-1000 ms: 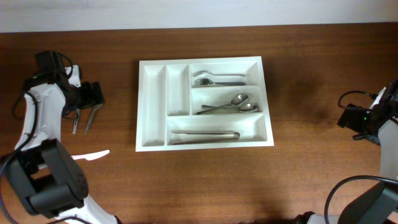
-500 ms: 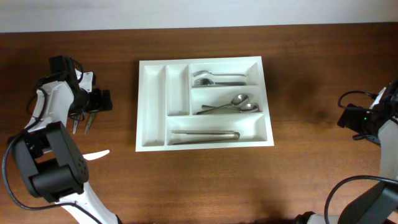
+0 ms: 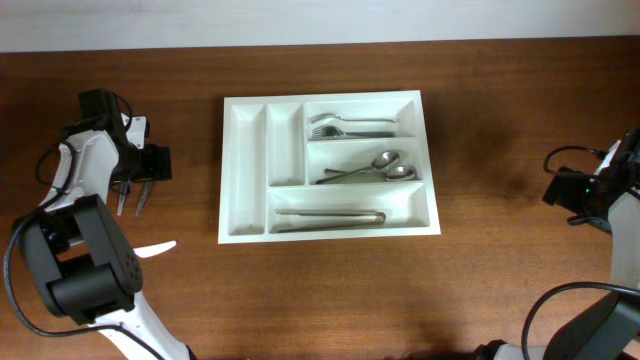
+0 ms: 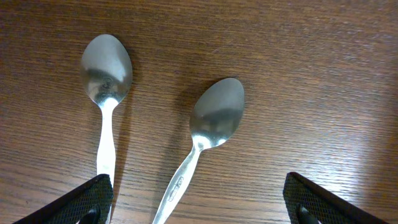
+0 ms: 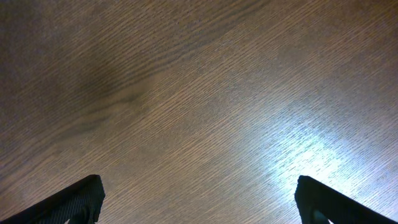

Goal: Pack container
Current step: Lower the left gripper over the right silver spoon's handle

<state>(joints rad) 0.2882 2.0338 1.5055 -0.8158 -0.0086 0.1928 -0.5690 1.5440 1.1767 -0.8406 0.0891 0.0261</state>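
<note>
Though part-filled, container (image 3: 243, 170): forks (image 3: 340, 126), spoons (image 3: 375, 170), tongs (image 3: 330, 216).

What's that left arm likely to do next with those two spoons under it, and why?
Probably lower the left gripper and close on the tilted spoon, whose handle runs between its open fingers. It and the straight spoon lie on the table, outside the white cutlery tray, where other spoons lie in the middle compartment.

Left arm (image 3: 72, 172) reaches up the far left side, wrist bent inward. Left gripper (image 3: 150, 163) faces down, jaws spread wide, gripping nothing. Right arm (image 3: 625, 222) is folded at the far right. Right gripper (image 3: 563, 190) faces down, jaws wide apart, gripping nothing.
</note>
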